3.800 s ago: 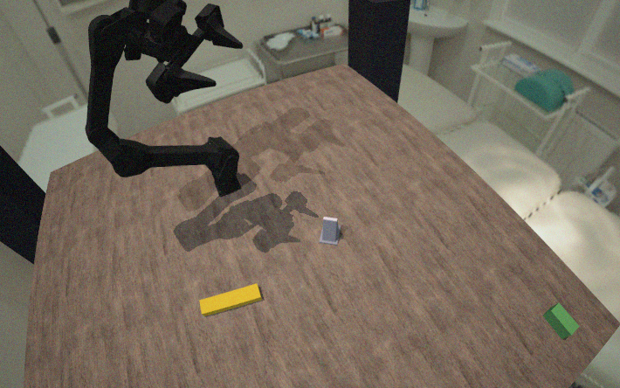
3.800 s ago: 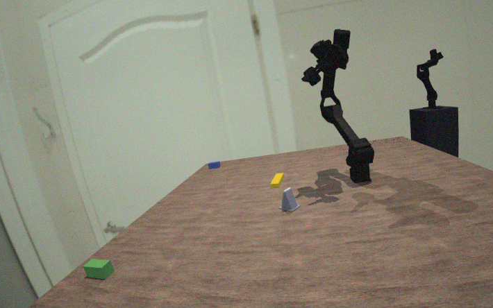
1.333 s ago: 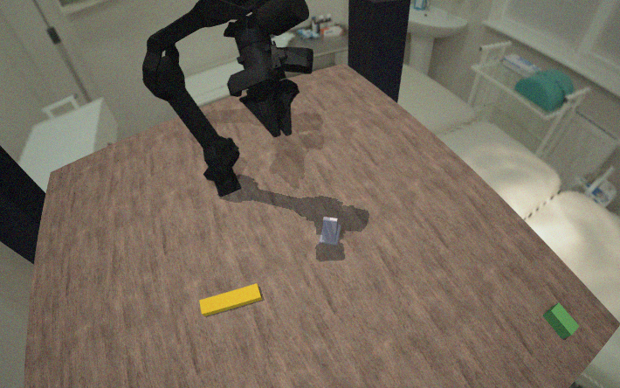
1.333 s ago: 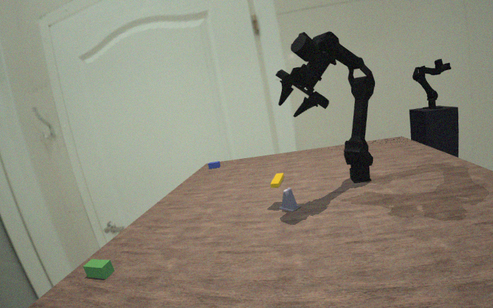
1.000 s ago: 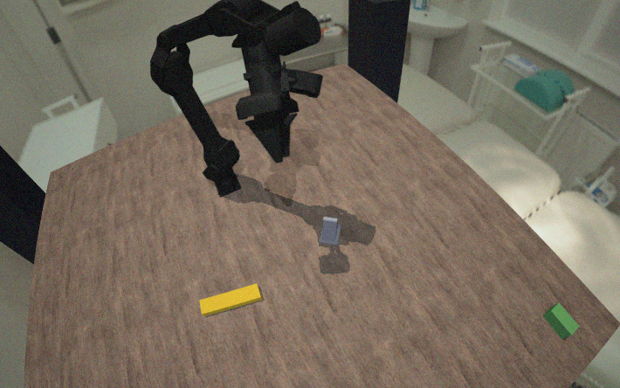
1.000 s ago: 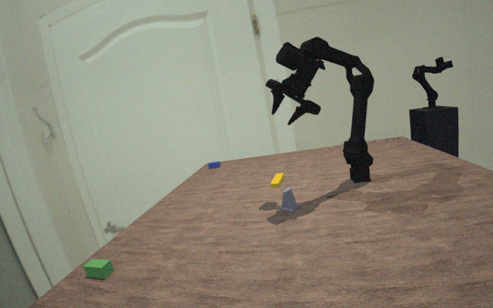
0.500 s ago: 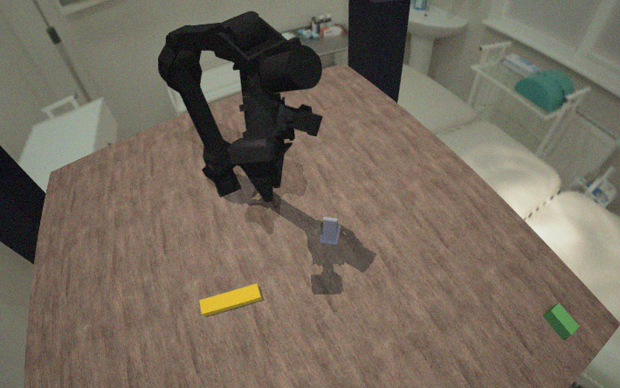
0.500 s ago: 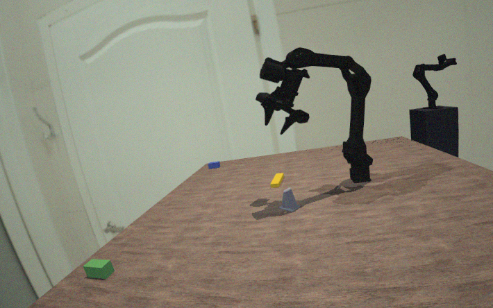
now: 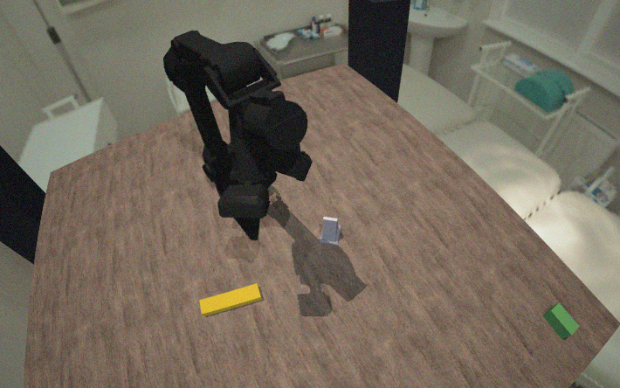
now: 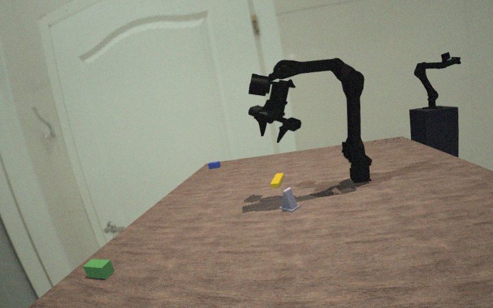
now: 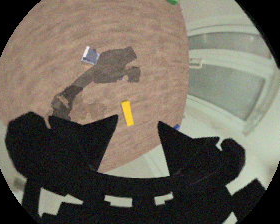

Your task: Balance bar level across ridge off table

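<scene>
Your end effector (image 10: pixel 275 132) hangs high above the table (image 10: pixel 355 244) with its fingers spread wide and nothing between them, pointing downward. The yellow bar (image 9: pixel 230 299) lies flat on the table, well apart from the grey ridge (image 9: pixel 330 230), which stands upright on its own. In your wrist view the bar (image 11: pixel 127 113) shows between the two fingers, far below. A green block (image 9: pixel 561 320) sits near a table corner, and a blue block (image 10: pixel 213 164) by the far edge.
</scene>
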You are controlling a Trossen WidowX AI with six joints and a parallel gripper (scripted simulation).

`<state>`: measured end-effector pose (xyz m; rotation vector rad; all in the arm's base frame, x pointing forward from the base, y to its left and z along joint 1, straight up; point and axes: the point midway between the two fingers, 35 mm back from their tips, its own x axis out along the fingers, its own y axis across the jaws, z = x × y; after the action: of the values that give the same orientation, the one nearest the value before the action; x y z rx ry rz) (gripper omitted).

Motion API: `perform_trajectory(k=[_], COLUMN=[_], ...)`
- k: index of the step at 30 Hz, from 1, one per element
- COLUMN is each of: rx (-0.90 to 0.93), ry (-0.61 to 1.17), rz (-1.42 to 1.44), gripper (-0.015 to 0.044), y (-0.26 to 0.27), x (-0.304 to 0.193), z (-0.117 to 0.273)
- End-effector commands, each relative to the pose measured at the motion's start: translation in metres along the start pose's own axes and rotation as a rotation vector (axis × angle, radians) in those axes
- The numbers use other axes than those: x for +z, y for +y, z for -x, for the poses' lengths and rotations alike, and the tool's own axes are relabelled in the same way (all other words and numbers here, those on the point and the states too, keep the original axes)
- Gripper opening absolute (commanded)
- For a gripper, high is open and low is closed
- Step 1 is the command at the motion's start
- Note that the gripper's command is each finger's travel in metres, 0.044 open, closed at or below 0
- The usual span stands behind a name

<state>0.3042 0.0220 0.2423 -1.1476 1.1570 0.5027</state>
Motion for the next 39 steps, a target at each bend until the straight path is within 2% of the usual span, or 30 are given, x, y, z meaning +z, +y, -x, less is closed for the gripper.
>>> perform_trajectory(k=[1, 19, 39], rx=[0.037, 0.237, 0.409], ry=[0.01, 0.01, -0.11], rz=[0.018, 0.173, 0.327], gripper=[0.0315, 0.0315, 0.0315], y=[-0.004, -0.02, -0.019], x=[-0.006, -0.053, -0.117], z=[-0.013, -0.082, -0.148])
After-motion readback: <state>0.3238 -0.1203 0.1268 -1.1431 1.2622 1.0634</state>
